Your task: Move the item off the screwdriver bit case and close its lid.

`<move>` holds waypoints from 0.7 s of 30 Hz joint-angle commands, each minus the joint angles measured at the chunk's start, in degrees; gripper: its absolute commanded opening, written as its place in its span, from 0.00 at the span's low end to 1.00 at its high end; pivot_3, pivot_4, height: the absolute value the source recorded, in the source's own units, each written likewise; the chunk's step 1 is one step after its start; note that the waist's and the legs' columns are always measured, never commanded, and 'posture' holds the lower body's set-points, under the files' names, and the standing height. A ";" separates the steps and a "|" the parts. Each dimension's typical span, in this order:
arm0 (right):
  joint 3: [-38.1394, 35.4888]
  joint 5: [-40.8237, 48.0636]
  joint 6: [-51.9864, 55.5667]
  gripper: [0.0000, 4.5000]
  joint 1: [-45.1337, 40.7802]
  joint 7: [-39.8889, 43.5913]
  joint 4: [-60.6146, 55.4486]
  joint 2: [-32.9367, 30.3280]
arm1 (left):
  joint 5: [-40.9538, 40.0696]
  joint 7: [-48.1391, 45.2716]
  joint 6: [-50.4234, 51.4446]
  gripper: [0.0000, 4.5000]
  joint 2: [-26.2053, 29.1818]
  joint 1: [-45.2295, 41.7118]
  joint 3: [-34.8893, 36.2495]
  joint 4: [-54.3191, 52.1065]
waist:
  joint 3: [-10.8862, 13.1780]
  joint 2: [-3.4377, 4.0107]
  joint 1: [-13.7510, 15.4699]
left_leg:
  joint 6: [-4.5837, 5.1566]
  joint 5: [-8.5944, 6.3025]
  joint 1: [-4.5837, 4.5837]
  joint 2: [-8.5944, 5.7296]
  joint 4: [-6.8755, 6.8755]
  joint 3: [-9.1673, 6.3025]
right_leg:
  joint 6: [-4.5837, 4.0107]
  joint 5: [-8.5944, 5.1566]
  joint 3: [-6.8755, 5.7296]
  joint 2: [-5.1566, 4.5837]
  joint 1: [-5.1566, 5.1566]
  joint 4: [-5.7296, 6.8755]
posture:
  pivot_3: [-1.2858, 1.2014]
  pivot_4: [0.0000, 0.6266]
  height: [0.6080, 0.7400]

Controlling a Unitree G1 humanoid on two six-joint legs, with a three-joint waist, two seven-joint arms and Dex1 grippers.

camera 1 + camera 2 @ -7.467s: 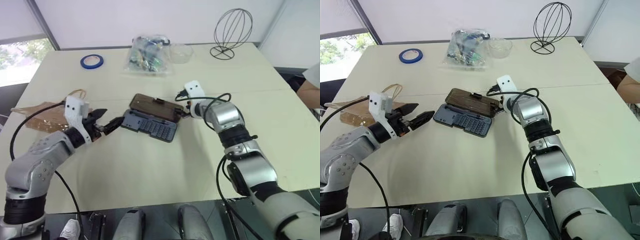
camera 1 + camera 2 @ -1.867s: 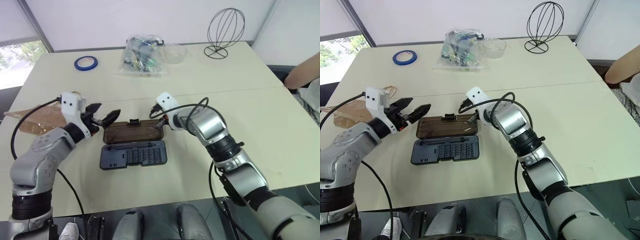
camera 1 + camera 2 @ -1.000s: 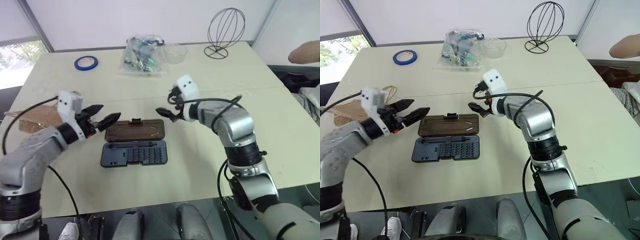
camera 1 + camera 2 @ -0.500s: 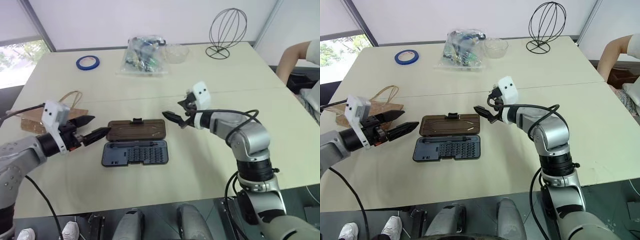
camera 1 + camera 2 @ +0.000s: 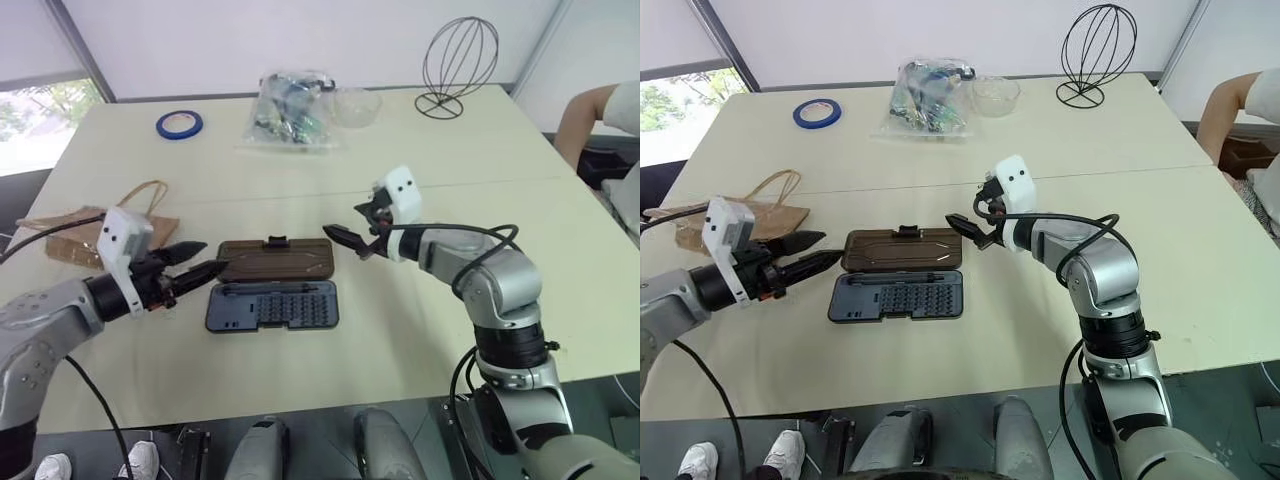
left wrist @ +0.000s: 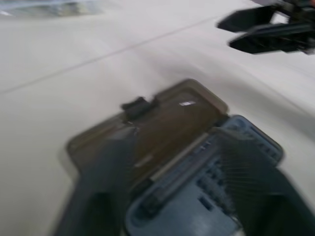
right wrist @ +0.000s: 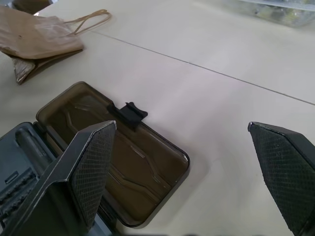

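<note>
lid [image 5: 902,249]: smoky translucent glossy plastic. tray [image 5: 897,295]: matt blue-grey plastic. bag [image 5: 745,219]: creased brown kraft paper. table [image 5: 1060,140]: smooth matt cream. right gripper's fingers [image 7: 91,166]: black, cross-hatched pads.

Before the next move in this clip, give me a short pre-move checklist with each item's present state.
1. Paper bag off the case: ok, it lies apart on the table.
2. Lid shut: not ok, it lies flat open behind the tray.
3. Right gripper empty and open: ok, near the lid's right end.
4. Left gripper empty: ok, at the lid's left end.
5. Left gripper touching the lid: no.
</note>
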 commanded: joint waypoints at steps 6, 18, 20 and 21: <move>4.06 0.39 -6.88 1.00 1.37 7.45 -5.71 -7.01 | -0.79 -3.04 0.86 0.01 2.85 3.56 -0.07 -2.07 | 0.01 0.01 0.06 | 0.17 -0.09 0.00 0.00 0.01 0.02 | 0.00 0.00 0.00 0.00 0.05 -0.10 | 0.52 0.24 1.00; 9.92 -3.65 -13.11 1.00 -2.90 13.06 4.41 -8.94 | 17.08 -5.15 -12.40 0.01 -1.42 3.29 -18.69 8.36 | 0.00 0.00 0.12 | 0.12 -0.06 0.00 0.00 0.02 0.03 | 0.00 0.00 -0.02 0.01 0.09 -0.14 | 0.52 0.24 1.00; 11.38 -4.45 -13.73 1.00 -4.05 14.41 5.59 -9.28 | 17.83 -4.87 -13.62 0.01 -2.60 2.45 -18.99 9.74 | 0.00 0.01 0.14 | 0.07 -0.03 0.00 0.00 0.03 0.03 | 0.00 0.00 -0.03 0.01 0.11 -0.16 | 0.52 0.24 1.00; 12.10 -4.91 -14.15 1.00 -4.78 14.95 6.48 -9.21 | 18.18 -4.63 -14.14 0.01 -3.16 1.97 -18.96 10.53 | 0.00 0.01 0.14 | 0.07 -0.03 0.00 0.00 0.04 0.03 | 0.00 0.00 -0.03 0.01 0.11 -0.16 | 0.52 0.24 1.00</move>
